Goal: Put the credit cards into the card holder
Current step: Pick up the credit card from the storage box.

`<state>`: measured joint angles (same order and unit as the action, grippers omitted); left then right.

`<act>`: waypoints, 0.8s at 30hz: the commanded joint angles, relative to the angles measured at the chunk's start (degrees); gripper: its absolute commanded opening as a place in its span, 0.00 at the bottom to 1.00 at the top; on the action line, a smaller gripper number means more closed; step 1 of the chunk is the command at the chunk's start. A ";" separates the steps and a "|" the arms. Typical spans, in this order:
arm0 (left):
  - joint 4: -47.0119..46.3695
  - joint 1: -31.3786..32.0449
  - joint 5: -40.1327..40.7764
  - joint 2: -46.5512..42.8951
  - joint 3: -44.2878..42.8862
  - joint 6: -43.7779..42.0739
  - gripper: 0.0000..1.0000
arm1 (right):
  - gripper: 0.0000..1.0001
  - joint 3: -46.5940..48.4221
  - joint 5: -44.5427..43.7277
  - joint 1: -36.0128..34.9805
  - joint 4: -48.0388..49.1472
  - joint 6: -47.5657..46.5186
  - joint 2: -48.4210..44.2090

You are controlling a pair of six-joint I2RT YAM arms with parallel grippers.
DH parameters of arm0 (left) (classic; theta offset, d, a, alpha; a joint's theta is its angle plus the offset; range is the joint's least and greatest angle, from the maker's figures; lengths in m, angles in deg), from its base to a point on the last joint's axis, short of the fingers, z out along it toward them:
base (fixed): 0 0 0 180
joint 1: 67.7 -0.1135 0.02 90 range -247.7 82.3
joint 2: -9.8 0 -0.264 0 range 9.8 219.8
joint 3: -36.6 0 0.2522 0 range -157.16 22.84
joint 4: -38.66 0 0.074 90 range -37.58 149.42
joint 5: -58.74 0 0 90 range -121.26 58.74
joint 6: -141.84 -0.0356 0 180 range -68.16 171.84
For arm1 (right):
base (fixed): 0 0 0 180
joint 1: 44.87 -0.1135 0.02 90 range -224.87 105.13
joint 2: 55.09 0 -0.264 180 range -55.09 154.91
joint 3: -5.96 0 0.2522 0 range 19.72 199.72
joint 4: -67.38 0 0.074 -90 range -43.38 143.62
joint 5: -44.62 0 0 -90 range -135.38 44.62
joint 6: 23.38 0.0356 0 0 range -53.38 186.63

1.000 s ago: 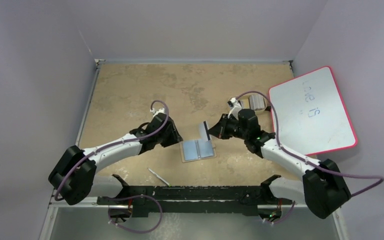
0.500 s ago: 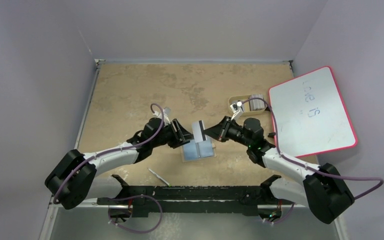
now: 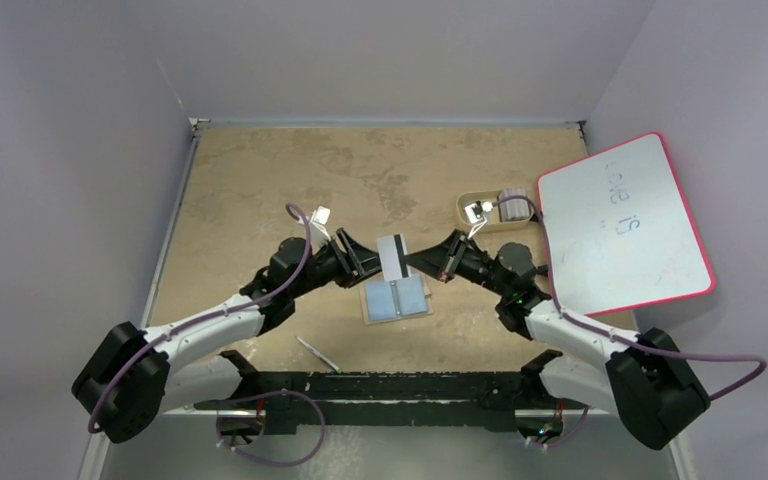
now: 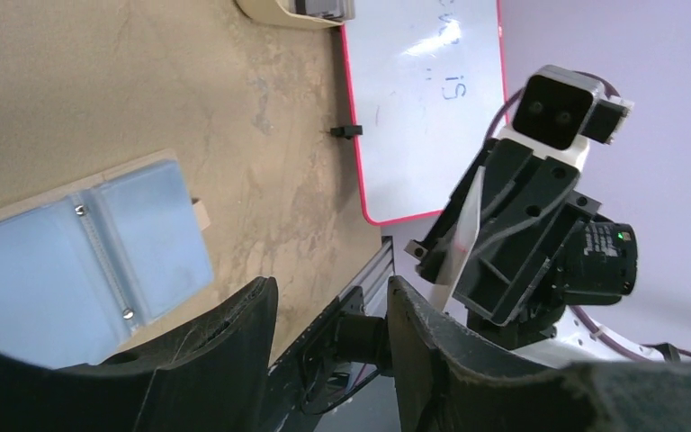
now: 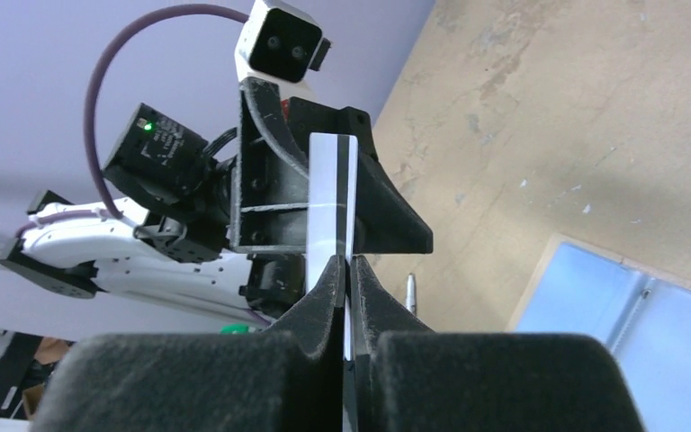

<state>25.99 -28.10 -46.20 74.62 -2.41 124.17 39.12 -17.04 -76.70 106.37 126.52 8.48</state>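
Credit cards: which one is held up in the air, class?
The card pinched in the right tool, in mid-air; the other cards lie in the beige tray.

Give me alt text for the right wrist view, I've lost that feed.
The right gripper is shut on a credit card, pale with a dark stripe, held upright in front of the open left gripper. The card holder lies open on the table at lower right.
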 commanded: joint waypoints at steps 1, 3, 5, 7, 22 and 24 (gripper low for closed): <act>7.47 -0.09 4.95 -2.94 -3.90 -1.97 0.48 | 0.00 -0.46 -0.69 -0.39 1.12 3.36 -3.57; 12.60 -0.53 5.41 -2.22 -5.34 -2.79 0.48 | 0.00 0.45 -4.31 -0.33 -4.12 3.14 -6.58; 8.36 -0.57 3.73 -2.68 -3.99 0.21 0.48 | 0.00 2.22 -7.75 -0.33 -10.78 1.58 -9.41; 3.36 -0.59 3.28 -3.83 -2.97 3.37 0.49 | 0.00 3.78 -10.08 -0.34 -16.25 0.22 -11.62; -4.02 -0.57 1.81 -3.89 -4.54 3.17 0.54 | 0.00 3.07 -5.15 -0.38 -9.32 3.64 -9.28; -3.06 -0.57 1.91 -3.15 -4.69 2.04 0.54 | 0.00 2.74 -5.13 -0.33 -9.16 3.88 -9.11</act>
<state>25.99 -28.32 -43.47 70.29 -4.73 127.30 42.42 -24.14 -76.75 91.33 128.69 -0.52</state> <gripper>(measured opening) 0.542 0.004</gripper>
